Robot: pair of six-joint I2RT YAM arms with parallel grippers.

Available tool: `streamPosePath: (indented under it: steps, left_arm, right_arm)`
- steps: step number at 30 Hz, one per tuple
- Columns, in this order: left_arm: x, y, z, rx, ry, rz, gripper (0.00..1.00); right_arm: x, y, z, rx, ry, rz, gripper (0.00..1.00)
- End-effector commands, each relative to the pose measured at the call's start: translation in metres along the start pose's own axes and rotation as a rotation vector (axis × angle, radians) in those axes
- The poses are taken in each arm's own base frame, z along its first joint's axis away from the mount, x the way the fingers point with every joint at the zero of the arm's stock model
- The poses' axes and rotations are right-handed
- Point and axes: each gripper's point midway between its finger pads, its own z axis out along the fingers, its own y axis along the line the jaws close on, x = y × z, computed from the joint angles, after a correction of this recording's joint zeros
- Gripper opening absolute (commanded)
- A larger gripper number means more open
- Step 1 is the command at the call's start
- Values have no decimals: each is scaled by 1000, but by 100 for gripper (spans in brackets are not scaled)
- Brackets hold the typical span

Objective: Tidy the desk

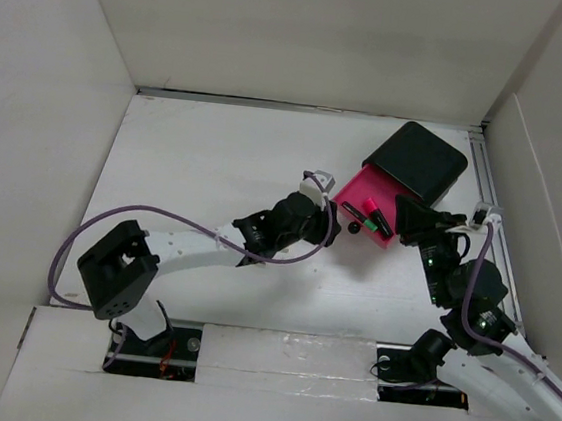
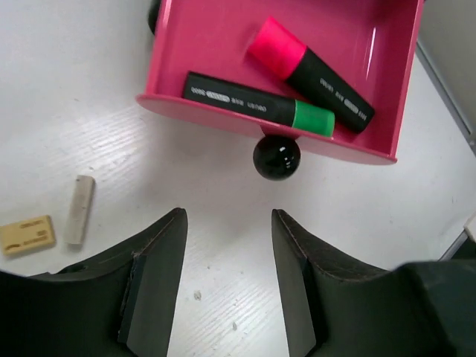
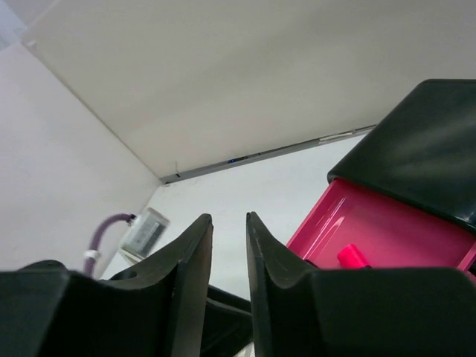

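The desk [image 1: 206, 162], a stiff white slab filling the walled bay, looks immovable, so I'd pinch the light tan block [image 2: 27, 234] lying on it across its narrow sides with the left gripper [image 2: 227, 245], partly open and empty, while the right gripper [image 3: 229, 245] is nearly closed on nothing.
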Motion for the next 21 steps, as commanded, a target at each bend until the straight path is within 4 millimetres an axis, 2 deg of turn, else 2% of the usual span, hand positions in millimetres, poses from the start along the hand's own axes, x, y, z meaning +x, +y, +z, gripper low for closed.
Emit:
streamPosePath:
  steps: [1, 8, 9, 10, 15, 21]
  left_arm:
    - [-8, -36, 6, 130, -44, -7, 45]
    - [-5, -44, 35, 142, -30, 23, 45]
    - [4, -42, 41, 140, -9, 25, 45]
    - [4, -49, 49, 162, 0, 32, 45]
    - [7, -50, 59, 161, 10, 38, 43]
    - [2, -53, 67, 157, 2, 47, 26]
  right_arm:
    - [-12, 10, 4, -27, -28, 15, 32]
    - [-4, 13, 9, -37, -4, -1, 37]
    - [-4, 14, 10, -41, -1, -3, 37]
    - [-2, 13, 11, -34, 2, -8, 38]
    - [0, 15, 12, -40, 11, -13, 38]
    - [2, 16, 13, -42, 15, -13, 38]
